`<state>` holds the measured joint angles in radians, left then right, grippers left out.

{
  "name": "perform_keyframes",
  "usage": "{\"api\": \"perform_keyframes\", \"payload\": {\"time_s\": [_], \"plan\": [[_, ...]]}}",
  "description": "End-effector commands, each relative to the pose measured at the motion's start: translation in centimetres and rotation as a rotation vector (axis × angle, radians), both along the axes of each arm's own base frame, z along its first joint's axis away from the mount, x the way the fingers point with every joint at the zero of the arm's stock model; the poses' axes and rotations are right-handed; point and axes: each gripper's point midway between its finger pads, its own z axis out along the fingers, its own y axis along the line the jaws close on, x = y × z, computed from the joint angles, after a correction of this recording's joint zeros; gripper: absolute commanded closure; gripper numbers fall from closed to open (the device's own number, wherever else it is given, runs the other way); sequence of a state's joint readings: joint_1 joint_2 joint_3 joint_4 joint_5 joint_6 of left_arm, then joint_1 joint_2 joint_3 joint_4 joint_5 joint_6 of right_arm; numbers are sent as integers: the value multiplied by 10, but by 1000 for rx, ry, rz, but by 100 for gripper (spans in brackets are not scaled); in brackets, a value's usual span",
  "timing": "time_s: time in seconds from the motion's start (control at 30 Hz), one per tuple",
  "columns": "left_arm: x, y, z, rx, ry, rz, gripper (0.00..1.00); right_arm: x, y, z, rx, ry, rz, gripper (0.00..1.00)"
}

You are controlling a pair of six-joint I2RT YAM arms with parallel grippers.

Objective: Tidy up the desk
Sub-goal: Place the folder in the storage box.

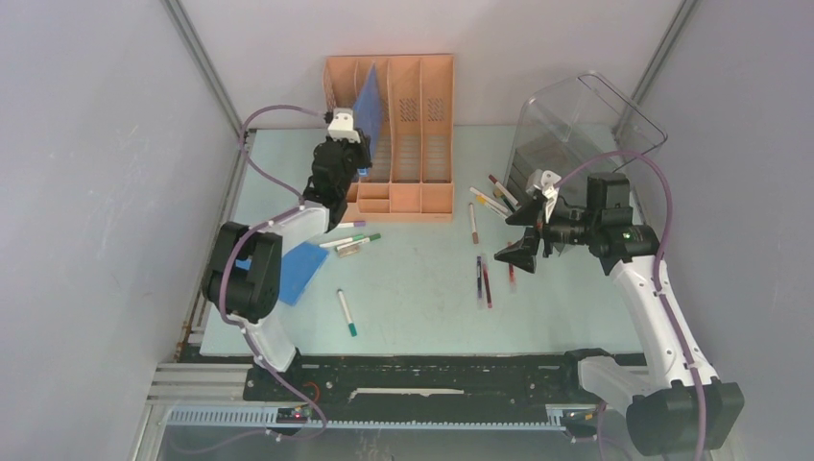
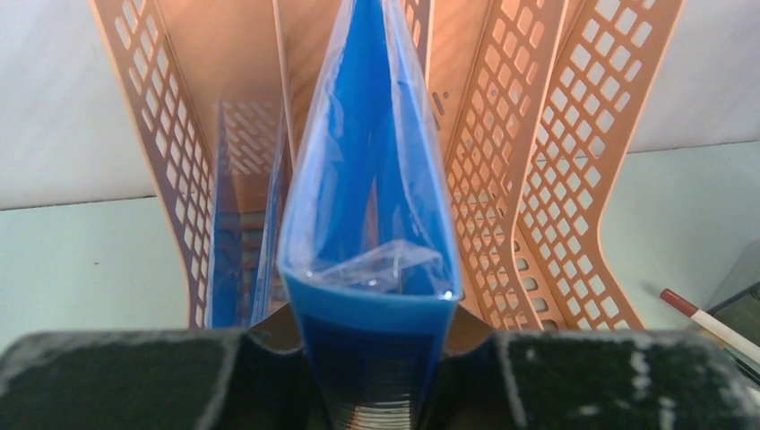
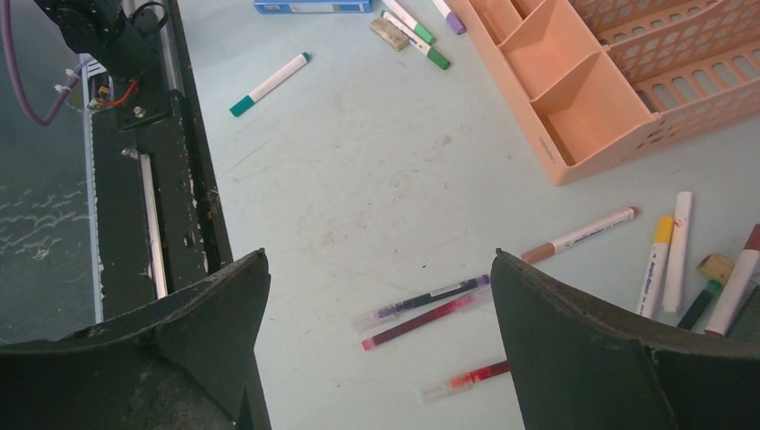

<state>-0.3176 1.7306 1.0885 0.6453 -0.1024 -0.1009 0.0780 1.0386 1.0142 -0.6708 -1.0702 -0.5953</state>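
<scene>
The bench (image 1: 422, 288) fills the floor of the grey-walled cell, from the black rail at the front to the back wall. On it lie loose pens (image 3: 421, 322), markers (image 1: 357, 242) and a second folder (image 1: 298, 269) at the left edge. A rack (image 1: 408, 134) stands at the back, and a clear bin (image 1: 576, 134) stands at the back right.

The left end effector (image 2: 372, 376) is closed partway on the lower edge of an upright blue folder (image 2: 367, 179), whose far end is already between the rack walls. The exact slot cannot be determined. The folder bulges open above the grip, with a loose clear sleeve inside.

The right end effector (image 3: 378, 260) is fully open and empty. It hovers above the pens beside the bin.

Probable faults from this state:
- Snagging. The spread folder is wider than its gripped edge, so one leaf may catch a divider and buckle.
- Rack displacement. A snagged folder transfers push to the rack, which may slide or tip towards the wall.
- Slip. The grip is on one narrow edge only, so the folder may pivot or fall sideways on release.
- Arm conflict is unlikely, because the arms are well apart.
</scene>
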Motion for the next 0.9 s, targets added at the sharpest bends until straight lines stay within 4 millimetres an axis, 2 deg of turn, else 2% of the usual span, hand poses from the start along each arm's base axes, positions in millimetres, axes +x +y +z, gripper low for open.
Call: {"api": "perform_keyframes", "payload": {"time_s": [0.0, 0.47, 0.53, 0.63, 0.87], "plan": [[12, -1, 32, -68, -146, 6, 100, 6, -3, -1, -24, -23, -10, 0], [32, -19, -10, -111, -88, -48, 100, 11, -4, -12, -54, -7, -14, 0], [33, -19, -16, -114, -77, -46, 95, 10, -3, -12, -54, -7, -9, 0], [35, -18, -25, -125, -55, -38, 94, 10, -2, -13, -58, -6, -6, 0], [38, -14, -28, -141, -38, -29, 93, 9, 0, -15, -64, -6, 3, 0]]}}
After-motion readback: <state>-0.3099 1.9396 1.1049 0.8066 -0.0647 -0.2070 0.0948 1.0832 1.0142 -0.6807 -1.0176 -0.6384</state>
